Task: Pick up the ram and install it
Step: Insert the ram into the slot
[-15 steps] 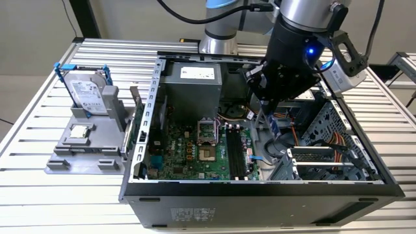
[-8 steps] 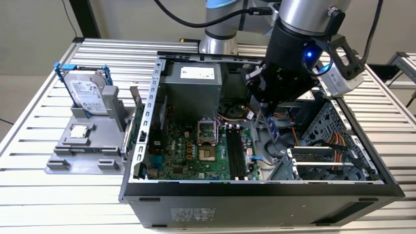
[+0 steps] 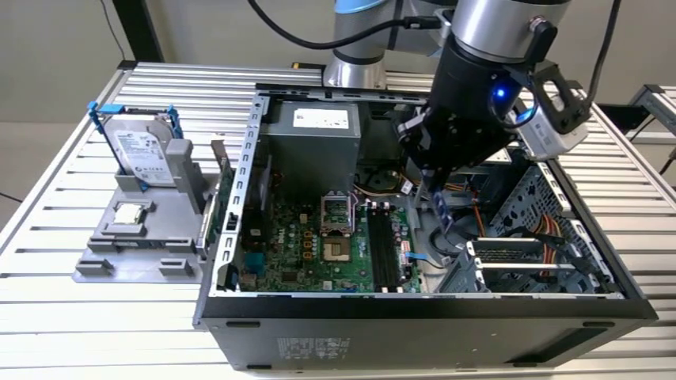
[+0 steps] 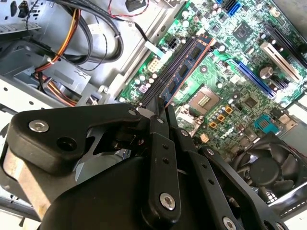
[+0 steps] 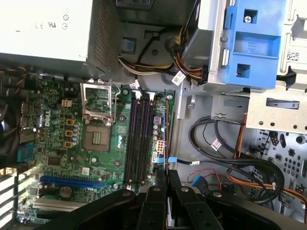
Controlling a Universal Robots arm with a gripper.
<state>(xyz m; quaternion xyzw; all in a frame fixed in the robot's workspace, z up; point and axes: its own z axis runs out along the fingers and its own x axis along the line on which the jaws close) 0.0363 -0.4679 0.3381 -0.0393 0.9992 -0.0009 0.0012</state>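
The ram (image 3: 442, 214) hangs from the claw (image 3: 428, 186), clenched on its top end, and tilts down over the open computer case (image 3: 423, 317). In both wrist views the blue stick (image 4: 184, 67) (image 5: 166, 129) runs out from the fingertips just beside the long black slots (image 5: 138, 139) on the green motherboard (image 3: 306, 245). There's a white printed label on the grey power supply (image 3: 320, 119). Over on the exterior view's left, a labelled hard drive (image 3: 142, 150) stands upright. The ribbed metal bench (image 3: 63, 317) carries everything.
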